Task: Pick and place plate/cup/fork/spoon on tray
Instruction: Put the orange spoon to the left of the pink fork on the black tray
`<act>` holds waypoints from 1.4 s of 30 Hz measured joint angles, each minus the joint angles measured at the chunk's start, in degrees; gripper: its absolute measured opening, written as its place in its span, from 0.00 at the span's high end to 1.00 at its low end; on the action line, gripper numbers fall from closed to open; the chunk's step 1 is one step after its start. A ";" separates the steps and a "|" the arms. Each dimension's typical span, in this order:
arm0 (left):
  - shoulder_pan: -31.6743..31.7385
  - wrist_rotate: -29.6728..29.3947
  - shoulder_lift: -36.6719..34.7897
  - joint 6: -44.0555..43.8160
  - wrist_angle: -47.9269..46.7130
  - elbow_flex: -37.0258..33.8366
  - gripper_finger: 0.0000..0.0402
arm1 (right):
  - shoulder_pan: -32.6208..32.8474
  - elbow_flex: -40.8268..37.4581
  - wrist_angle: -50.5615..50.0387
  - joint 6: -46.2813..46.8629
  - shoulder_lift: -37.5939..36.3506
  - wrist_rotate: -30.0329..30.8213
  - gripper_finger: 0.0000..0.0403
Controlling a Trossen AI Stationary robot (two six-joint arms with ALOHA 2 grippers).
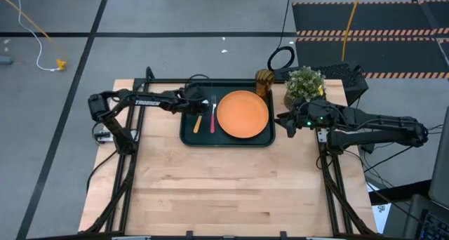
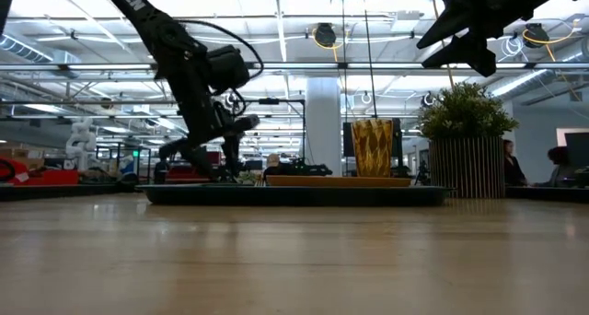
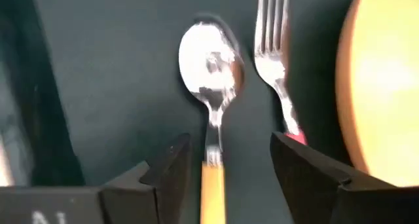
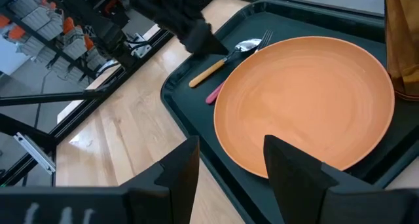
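Orange plate (image 1: pixel 243 114) sits on the tray (image 1: pixel 191 136), right beside the open left gripper (image 1: pixel 202 104); spoon (image 1: pixel 198 121) and fork (image 1: pixel 212 117) lie under it. Right gripper (image 1: pixel 283 122) waits open.

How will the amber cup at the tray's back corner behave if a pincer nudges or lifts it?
The cup stands upright, taller than wide, on the tray, so a high sideways nudge could tip it. It looks translucent and thin, so probably light. Its faceted wall may give some grip, though the glossy surface could slip. The plant pot sits close beside it, limiting approach.
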 joint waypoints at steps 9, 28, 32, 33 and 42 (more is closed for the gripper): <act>0.02 -0.81 5.00 2.42 5.67 -0.11 0.53 | 0.00 0.00 0.00 1.44 -0.24 -0.15 0.59; 1.65 2.23 -0.82 4.73 7.56 -0.26 0.98 | 0.00 0.00 11.21 4.67 0.86 -0.98 0.59; 1.73 4.64 -7.43 7.30 9.26 -0.22 0.98 | 0.02 0.00 20.17 6.34 5.13 -3.53 0.59; 1.71 5.41 -9.01 7.90 9.46 -0.24 0.99 | 0.02 0.00 23.01 7.06 6.66 -4.69 0.59; 0.10 11.31 -18.81 6.28 24.88 -0.15 0.99 | 0.02 10.77 30.28 2.86 24.51 -9.60 0.58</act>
